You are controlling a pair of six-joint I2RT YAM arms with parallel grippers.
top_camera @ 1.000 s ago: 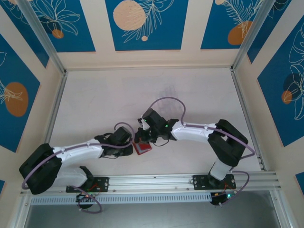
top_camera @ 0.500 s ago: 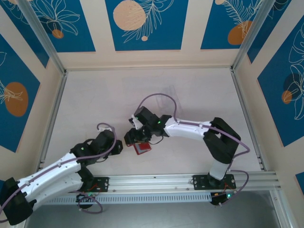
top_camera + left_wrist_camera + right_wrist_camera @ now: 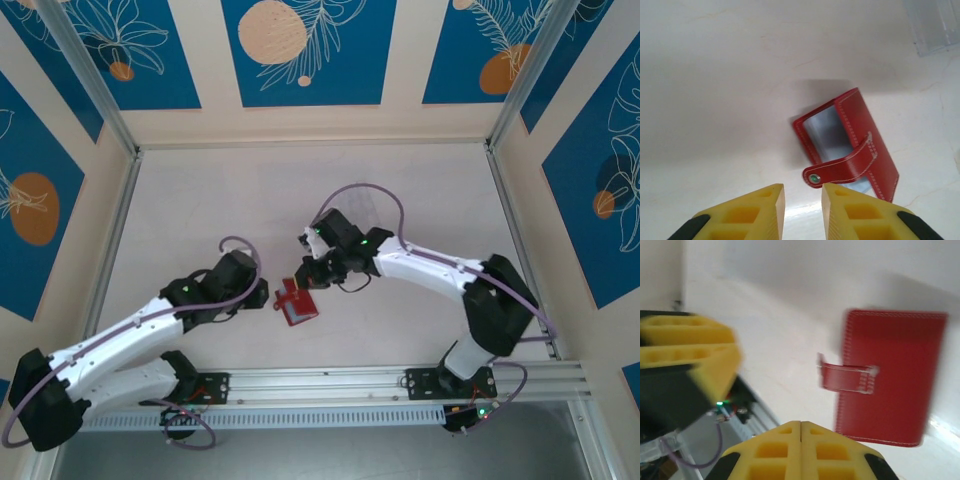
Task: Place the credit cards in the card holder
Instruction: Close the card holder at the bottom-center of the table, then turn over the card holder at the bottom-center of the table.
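The card holder (image 3: 299, 312) is a dark red wallet lying on the table between the two arms, its snap tab (image 3: 840, 173) undone and curling off one edge. A pale grey-blue sheet (image 3: 826, 131) shows in its open mouth; I cannot tell whether it is one of the credit cards. My left gripper (image 3: 803, 194) is open, fingers a narrow gap apart, empty, just short of the tab. It sits left of the wallet (image 3: 266, 297). My right gripper (image 3: 800, 426) is shut on nothing, hovering beside the wallet (image 3: 890, 385) and just above it (image 3: 306, 276).
A clear plastic tray (image 3: 935, 25) lies further back on the table. The left gripper's yellow fingers (image 3: 690, 347) stand close to the right gripper. An aluminium rail (image 3: 400, 380) runs along the near edge, and walls close in the table's sides.
The right gripper has lifted back off the wallet, after opening and shutting again. The left arm pulled away and then came back in toward the wallet's tab.
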